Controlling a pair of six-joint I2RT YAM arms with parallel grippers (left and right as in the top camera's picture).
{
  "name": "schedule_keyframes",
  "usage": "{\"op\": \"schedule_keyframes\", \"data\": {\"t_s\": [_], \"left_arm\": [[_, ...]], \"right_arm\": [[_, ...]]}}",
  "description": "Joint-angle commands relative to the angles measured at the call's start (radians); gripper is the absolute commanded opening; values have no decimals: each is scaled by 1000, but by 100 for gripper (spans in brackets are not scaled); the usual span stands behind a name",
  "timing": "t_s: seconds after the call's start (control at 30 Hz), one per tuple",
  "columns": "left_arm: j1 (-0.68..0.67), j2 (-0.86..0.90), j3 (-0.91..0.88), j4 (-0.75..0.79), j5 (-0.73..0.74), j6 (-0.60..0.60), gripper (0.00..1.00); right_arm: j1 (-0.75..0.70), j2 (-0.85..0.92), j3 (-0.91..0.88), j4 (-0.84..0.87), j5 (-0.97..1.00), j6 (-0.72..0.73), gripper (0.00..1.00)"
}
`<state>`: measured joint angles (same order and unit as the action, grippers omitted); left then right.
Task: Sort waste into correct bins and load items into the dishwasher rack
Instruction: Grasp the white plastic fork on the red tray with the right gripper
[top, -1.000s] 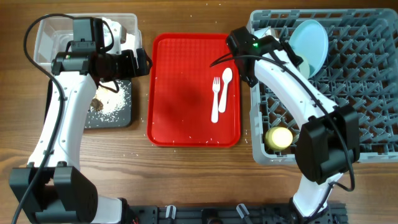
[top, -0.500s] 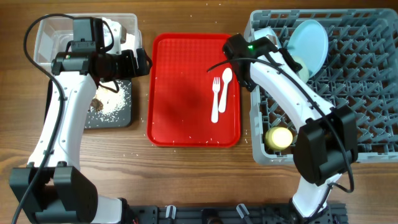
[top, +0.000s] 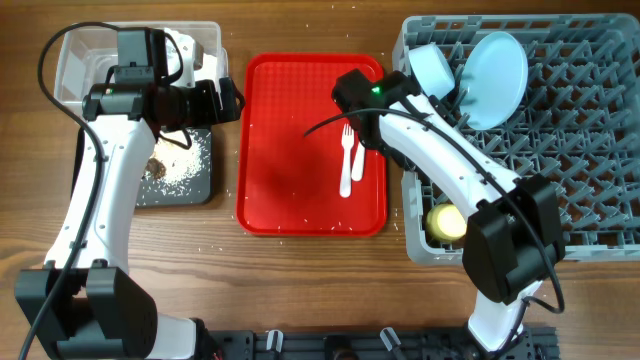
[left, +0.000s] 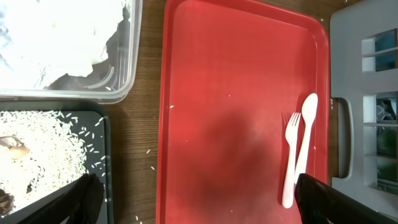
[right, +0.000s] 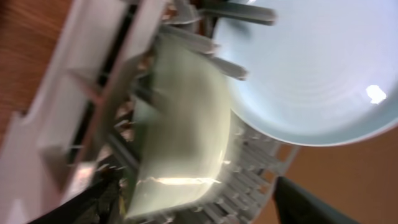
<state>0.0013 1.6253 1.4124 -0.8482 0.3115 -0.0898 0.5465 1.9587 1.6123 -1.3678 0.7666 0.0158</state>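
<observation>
A wood-grain counter (top: 300, 280) carries everything, with white grains scattered over it around the red tray; little of the room shows beyond it.

At the far left stands the clear tub (top: 70, 75), holding the crumpled white napkin (left: 56, 34). Just near of it lies the black tray (top: 195, 190), strewn with rice grains (top: 185, 165) and a few brown scraps (top: 155, 166). The left gripper (left: 199, 186) hangs above the gap between these bins and the red tray, jaws spread wide, holding nothing.

The red tray (top: 290, 150) sits mid-counter. On its right side the white fork (top: 346, 160) and spoon (left: 305, 140) lie side by side, touching.

The right arm reaches over the tray's far right corner. The right gripper (right: 193, 186) faces the rack's far left corner, jaws apart and empty.

The grey rack (top: 570, 160) fills the right. A pale bowl (top: 432, 68) leans on its pegs at the far left corner, just beside the tilted blue plate (top: 497, 65). The yellow cup (top: 448, 220) lies at the near left corner.
</observation>
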Motion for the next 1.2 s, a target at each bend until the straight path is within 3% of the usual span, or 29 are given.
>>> {"op": "schedule_keyframes", "data": {"t_s": [0.0,0.13,0.27,0.37,0.5,0.7,0.87,1.03,1.17], "left_arm": [[3,-15,1,2,1,5,100],[3,-15,1,2,1,4,100],[3,-15,1,2,1,5,100],[3,-15,1,2,1,5,100],[3,-15,1,2,1,5,100],[3,-15,1,2,1,5,100],[3,-15,1,2,1,5,100],[3,-15,1,2,1,5,100],[3,-15,1,2,1,5,100]], "right_arm": [[0,8,3,2,-104,11,89],[-2,6,60,16,-152,13,95],[-14,-3,232,17,-246,11,100],[-21,-5,348,127,-562,11,100],[-20,1,322,343,-1006,25,99],[-20,2,149,520,-916,335,83],[-20,12,-43,625,-893,419,68],[-20,43,-72,623,-889,446,52],[-20,86,-74,604,-822,557,51]]}}
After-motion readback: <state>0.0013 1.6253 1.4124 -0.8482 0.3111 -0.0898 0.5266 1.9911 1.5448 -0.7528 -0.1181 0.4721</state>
